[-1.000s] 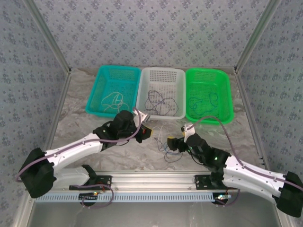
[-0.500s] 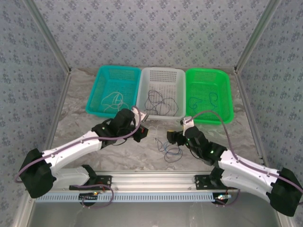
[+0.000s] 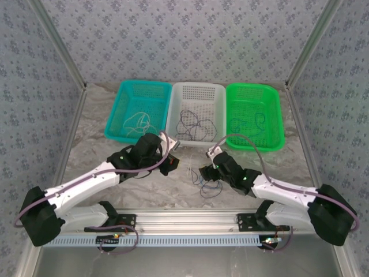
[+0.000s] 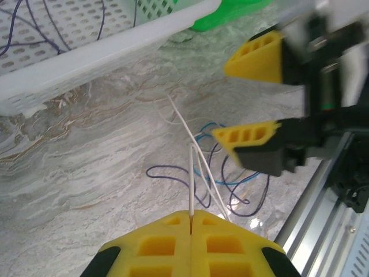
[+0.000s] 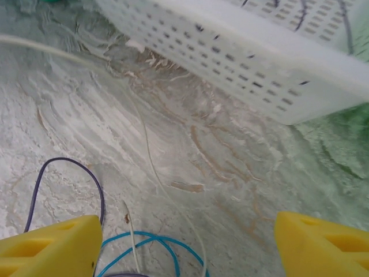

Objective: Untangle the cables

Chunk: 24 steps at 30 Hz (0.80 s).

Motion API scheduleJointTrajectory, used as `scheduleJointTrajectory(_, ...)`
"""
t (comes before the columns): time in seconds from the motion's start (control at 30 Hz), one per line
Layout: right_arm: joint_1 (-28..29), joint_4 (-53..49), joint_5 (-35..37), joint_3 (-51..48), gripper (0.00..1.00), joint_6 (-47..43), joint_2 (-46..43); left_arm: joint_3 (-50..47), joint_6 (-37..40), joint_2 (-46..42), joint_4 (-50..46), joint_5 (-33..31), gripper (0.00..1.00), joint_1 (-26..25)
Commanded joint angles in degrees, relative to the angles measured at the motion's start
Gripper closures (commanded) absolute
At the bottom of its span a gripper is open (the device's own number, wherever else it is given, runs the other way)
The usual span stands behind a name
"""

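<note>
- Pinching a white cable [image 4: 191,179] between its shut yellow pads, the left gripper [image 4: 191,214] hangs well above the marbled table [image 4: 69,173]. The wire comes straight out of the seam where the pads meet.
- Opposite it is the right gripper [image 5: 187,226], its jaws standing wide with nothing between them. In the left wrist view its two yellow fingers [image 4: 256,57] are well apart, one above the other.
- Between the two grippers a loose tangle of cables [image 3: 206,186] lies on the table.
- In the right wrist view, a blue cable [image 5: 141,235] loops just ahead of the open jaws. A purple cable [image 5: 101,199] arcs beside the finger at the lower left, and thin whitish strands trail across the table towards the baskets.
- Just beyond the tangle is the near rim of a white basket [image 3: 196,86].
- A teal basket [image 3: 124,95] sits on one side of it and a green basket [image 3: 253,88] on the other. The three stand side by side along the far edge, each with loose cables of its own inside.
</note>
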Motion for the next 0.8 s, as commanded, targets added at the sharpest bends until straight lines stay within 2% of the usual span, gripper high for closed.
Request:
scheduleJointTrajectory(0.0,-0.4,5.4,-2.4,2.7,0.19,-3.2,4.3,0.0,1.4,-3.0,2.0,2.7,1.00,-0.3)
scheduleJointTrajectory(0.3,-0.3,13.1,-1.1,5.5,0.16,-5.4,11.6,-2.7,1.6,-6.7,4.5,8.4,1.00,-0.3)
scheduleJointTrajectory(0.4,-0.4,14.7,0.9,6.1,0.19,-5.6,12.6,-3.0,1.3,-7.0,5.0,9.6,1.00,-0.3)
scheduleJointTrajectory(0.47,-0.4,14.2,3.5,6.6,0.30,-4.9,13.0,-3.3,1.3,-7.1,4.9,9.9,1.00,-0.3)
scheduleJointTrajectory(0.53,-0.3,11.5,7.6,8.1,0.54,-3.0,13.5,-3.3,1.2,-7.3,4.5,9.6,1.00,-0.3)
scheduleJointTrajectory(0.57,0.0,10.1,9.9,8.5,0.70,-2.0,13.5,-3.5,0.9,-7.4,4.1,8.9,1.00,-0.4)
scheduleJointTrajectory(0.6,0.6,10.3,12.1,8.2,0.82,-1.6,13.1,-3.6,0.5,-7.5,3.6,7.6,1.00,-0.3)
scheduleJointTrajectory(0.67,2.0,12.4,14.9,6.5,0.94,-1.4,11.4,-3.6,-0.2,-7.7,2.3,4.9,1.00,-0.2)
scheduleJointTrajectory(0.77,3.9,15.4,18.0,3.8,1.00,-1.1,7.8,-4.1,-1.9,-7.4,1.6,2.4,1.00,0.2)
